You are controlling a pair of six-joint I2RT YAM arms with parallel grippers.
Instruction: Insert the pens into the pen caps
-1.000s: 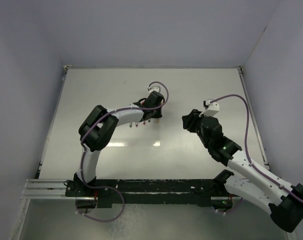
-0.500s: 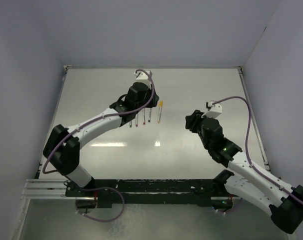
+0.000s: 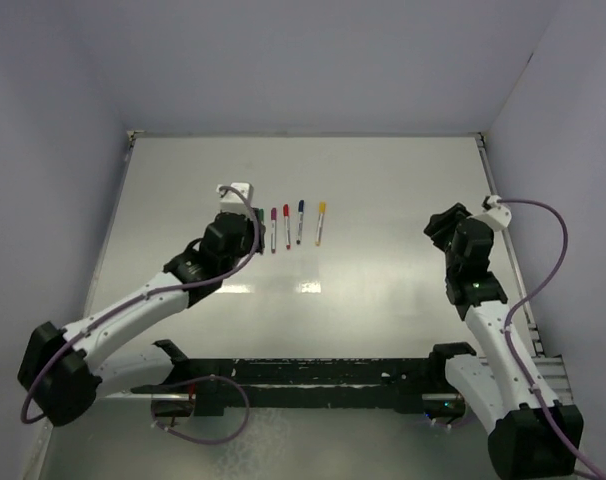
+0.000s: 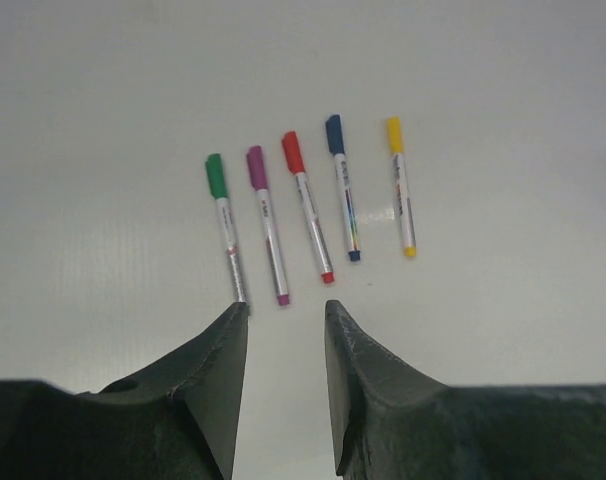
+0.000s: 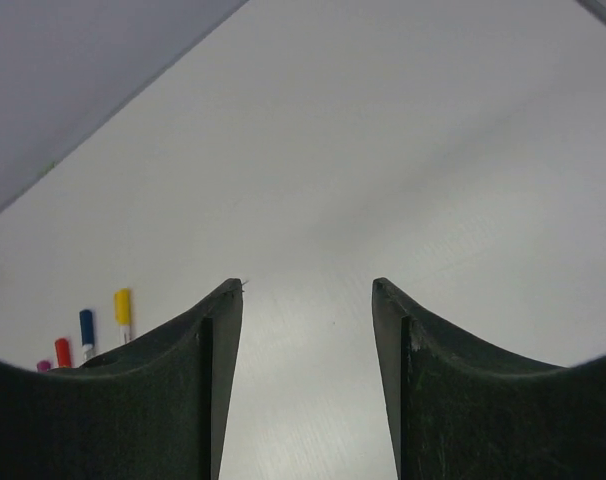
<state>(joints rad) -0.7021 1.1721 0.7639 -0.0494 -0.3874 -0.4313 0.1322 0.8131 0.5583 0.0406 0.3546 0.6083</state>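
Five silver-grey pens [image 4: 308,210] lie side by side on the table, each with a coloured cap on its far end: green [image 4: 215,175], magenta [image 4: 255,166], red [image 4: 293,152], blue [image 4: 334,133] and yellow [image 4: 394,133]. In the top view the row [image 3: 286,226] lies mid-table, and the green pen is mostly hidden by my left arm. My left gripper [image 4: 287,308] [image 3: 245,238] is open and empty, just short of the pens' near ends. My right gripper [image 5: 306,284] [image 3: 441,222] is open and empty, far right of the pens. The yellow cap [image 5: 122,304] shows at its left.
The table [image 3: 383,180] is a pale sheet with white walls on three sides and raised edges left [image 3: 108,240] and right [image 3: 508,240]. The black arm-mount rail [image 3: 313,375] runs along the near edge. Purple cables [image 3: 543,250] loop off both wrists.
My left arm has swung left and up over the row of pens, so all but the green one now lie uncovered. My right arm has drawn away to the right. Both grippers stay empty.
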